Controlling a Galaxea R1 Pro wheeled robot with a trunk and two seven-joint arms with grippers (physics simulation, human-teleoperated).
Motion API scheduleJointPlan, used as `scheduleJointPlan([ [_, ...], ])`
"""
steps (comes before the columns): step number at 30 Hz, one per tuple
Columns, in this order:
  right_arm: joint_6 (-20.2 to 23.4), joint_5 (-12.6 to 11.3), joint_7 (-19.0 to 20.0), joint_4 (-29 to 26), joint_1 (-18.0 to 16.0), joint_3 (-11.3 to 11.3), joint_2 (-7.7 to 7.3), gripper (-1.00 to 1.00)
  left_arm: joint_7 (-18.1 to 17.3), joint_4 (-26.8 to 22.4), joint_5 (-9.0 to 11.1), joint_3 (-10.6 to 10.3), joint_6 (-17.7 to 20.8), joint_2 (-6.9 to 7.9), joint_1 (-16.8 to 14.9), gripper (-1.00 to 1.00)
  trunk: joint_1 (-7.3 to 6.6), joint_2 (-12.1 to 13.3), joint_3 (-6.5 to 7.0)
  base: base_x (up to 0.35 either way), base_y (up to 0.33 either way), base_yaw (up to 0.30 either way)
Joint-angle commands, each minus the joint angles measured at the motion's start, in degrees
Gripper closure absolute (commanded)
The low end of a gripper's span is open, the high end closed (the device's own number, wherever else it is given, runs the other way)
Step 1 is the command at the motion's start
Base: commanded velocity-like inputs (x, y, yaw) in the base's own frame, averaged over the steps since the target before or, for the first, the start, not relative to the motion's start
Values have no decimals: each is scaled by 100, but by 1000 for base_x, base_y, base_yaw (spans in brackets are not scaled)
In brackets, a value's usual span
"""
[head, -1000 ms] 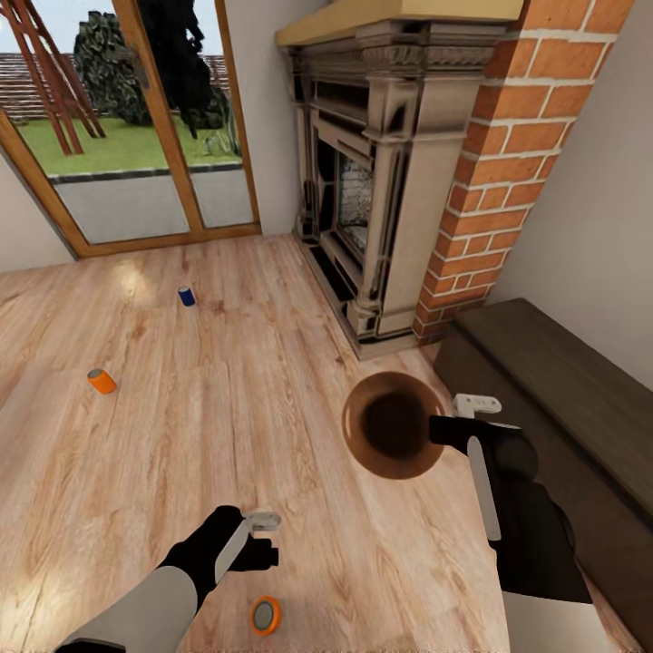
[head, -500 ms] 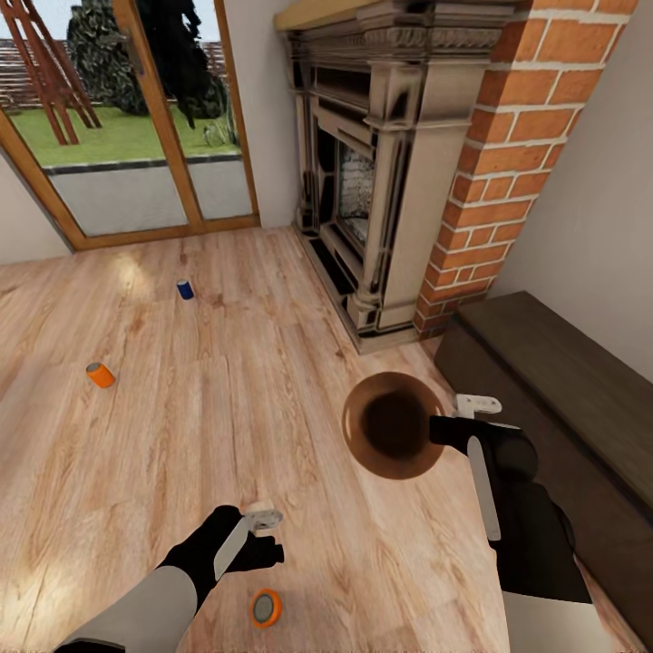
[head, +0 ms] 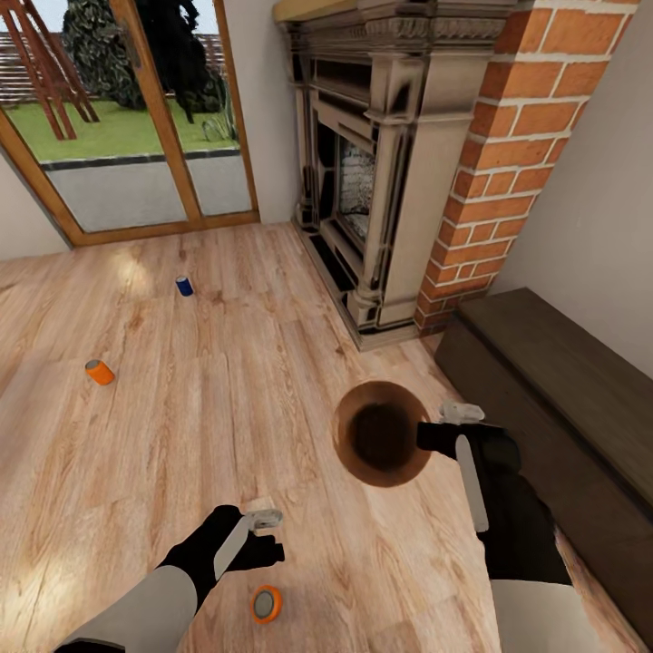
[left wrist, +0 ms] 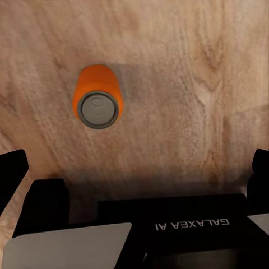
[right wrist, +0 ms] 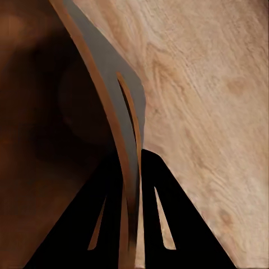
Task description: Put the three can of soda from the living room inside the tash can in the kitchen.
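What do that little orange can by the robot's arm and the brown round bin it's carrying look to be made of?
The small orange can standing on the light wood floor looks like painted metal: its top is dull grey with a pressed rim. The round copper-brown bin looks like thin sheet metal, with a smooth satin wall and dark inside, though plastic is possible.

Head cam high, looking down-fwd over floor [head: 272,381]; wrist cams close — L sharing orange can [left wrist: 98,101] w/ head.
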Motion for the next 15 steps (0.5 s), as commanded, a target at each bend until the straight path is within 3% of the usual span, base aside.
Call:
scheduleJointPlan([
  [1, 0, -27, 21, 164, -102, -30, -1, 100, 2, 0, -1, 0, -6, 0, 1, -100, -1, 0, 0, 0, 0, 0],
  [4, 0, -35, 18, 1254, -682, -316, 3, 100, 19, 8, -6, -1, -53, 0, 1, -100, -1, 0, 0, 0, 0, 0],
  [8, 0, -14, -54, 2033, -1325, -569, 32, 100, 29, 11, -8, -6, -75, 0, 1, -100, -1, 0, 0, 0, 0, 0],
  [15, 0, 7, -675, 4052, -2899, -1039, 49, 100, 41, 12, -8, -8, -111, 0, 1, -100, -1, 0, -1, 0, 0, 0],
])
